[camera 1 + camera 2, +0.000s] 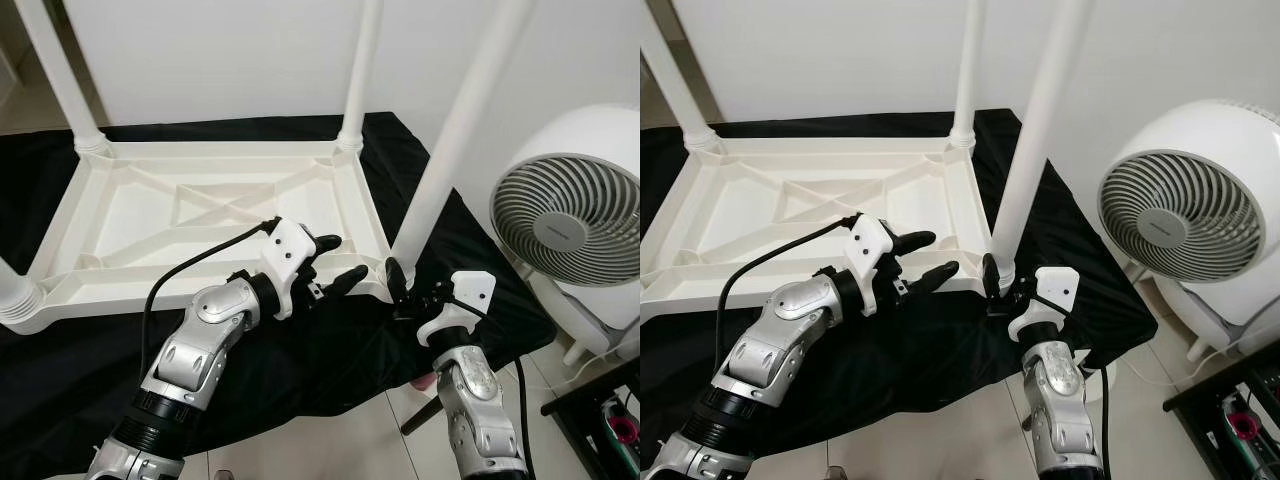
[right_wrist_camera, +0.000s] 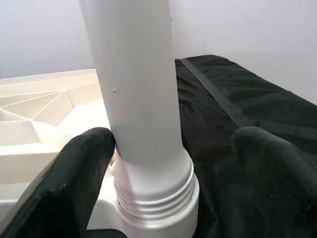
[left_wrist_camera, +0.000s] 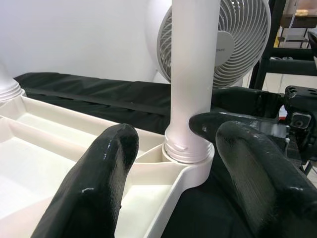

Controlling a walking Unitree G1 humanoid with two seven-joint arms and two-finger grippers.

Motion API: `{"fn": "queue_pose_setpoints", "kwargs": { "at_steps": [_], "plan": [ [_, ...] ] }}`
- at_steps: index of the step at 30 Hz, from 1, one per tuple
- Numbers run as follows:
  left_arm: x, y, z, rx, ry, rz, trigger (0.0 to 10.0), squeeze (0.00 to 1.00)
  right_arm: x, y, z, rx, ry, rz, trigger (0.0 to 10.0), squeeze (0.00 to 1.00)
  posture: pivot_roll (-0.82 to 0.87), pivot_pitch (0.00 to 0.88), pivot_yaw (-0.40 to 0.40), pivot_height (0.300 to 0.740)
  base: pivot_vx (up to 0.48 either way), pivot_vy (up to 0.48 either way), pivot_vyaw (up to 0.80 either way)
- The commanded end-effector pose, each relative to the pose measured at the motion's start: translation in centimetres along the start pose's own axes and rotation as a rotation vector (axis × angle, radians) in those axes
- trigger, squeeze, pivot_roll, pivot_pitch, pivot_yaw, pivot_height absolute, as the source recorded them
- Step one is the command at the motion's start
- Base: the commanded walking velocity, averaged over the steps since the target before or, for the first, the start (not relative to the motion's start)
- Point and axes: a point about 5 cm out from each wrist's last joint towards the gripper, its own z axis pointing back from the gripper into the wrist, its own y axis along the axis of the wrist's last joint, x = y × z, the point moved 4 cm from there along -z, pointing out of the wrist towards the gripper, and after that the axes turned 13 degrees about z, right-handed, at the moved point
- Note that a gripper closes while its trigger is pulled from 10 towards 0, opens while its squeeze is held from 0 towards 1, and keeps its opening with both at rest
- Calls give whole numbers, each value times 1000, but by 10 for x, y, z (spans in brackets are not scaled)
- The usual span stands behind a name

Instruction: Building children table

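An upside-down white plastic children's table top (image 1: 200,215) lies on a black cloth (image 1: 470,260), its legs pointing up. Our right gripper (image 2: 173,148) straddles the near-right white tubular leg (image 1: 450,140) at its socket, one finger touching, jaws wide. Our left gripper (image 1: 335,262) hovers open just beside it.

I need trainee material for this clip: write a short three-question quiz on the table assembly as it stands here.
1. True or false: the tabletop lies upside down on the black cloth.
2. Which gripper is at the near-right leg: A left, B right?
3. What white appliance stands to the robot's right?

Key
1. True.
2. B: the right gripper straddles the leg's base, fingers apart; the left gripper hovers open beside it.
3. A fan.
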Motion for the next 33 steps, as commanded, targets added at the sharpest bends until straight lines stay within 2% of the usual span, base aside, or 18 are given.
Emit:
{"fn": "queue_pose_setpoints", "kwargs": {
  "at_steps": [1,8,9,10,15,19,21,22,23,24,26,30,33],
  "plan": [
    [-6,-1,0,0,71,4,10000,0,3,4,2,19,-9,-13,10000,0,50,100,-24,740,0,0,0],
    [-7,-3,4,-12,74,4,10000,0,-8,20,13,67,94,-48,10000,0,47,111,-17,740,0,0,0],
    [-9,-4,5,-16,78,2,10000,0,-9,21,17,69,118,-42,2353,0,45,111,-18,740,0,0,0],
    [-11,-4,5,-19,85,-1,10000,0,-10,22,23,70,151,-36,0,0,41,112,-18,740,0,0,0],
    [-18,-3,7,-20,115,-12,10000,0,-14,20,37,38,255,-41,0,0,35,110,-20,740,0,0,0],
    [-25,0,8,-17,137,-25,10000,0,-15,18,38,21,300,-46,0,0,35,109,-20,740,0,0,0],
    [-35,2,13,-20,168,-41,10000,0,-17,17,37,1,357,-65,0,0,37,107,-22,740,0,0,0],
    [-39,3,15,-23,180,-50,10000,0,-17,18,37,-6,376,-86,4157,0,37,107,-22,740,0,0,0],
    [-39,3,15,-23,180,-50,10000,0,-17,18,37,-6,376,-86,4157,0,37,107,-22,740,0,0,0],
    [-46,3,19,-30,206,-64,10000,0,-18,20,35,-14,407,-96,10000,0,36,106,-20,740,0,0,0],
    [-56,4,24,-41,241,-78,10000,0,-16,23,31,-16,438,-101,10000,0,36,107,-20,740,0,0,0],
    [-64,3,28,-65,275,-86,10000,0,-10,29,24,6,439,-117,10000,0,38,106,-21,740,0,0,0],
    [-83,-8,36,-151,383,-82,10000,0,-7,40,11,45,456,-117,10000,0,43,107,-20,740,0,0,0]
  ]
}}
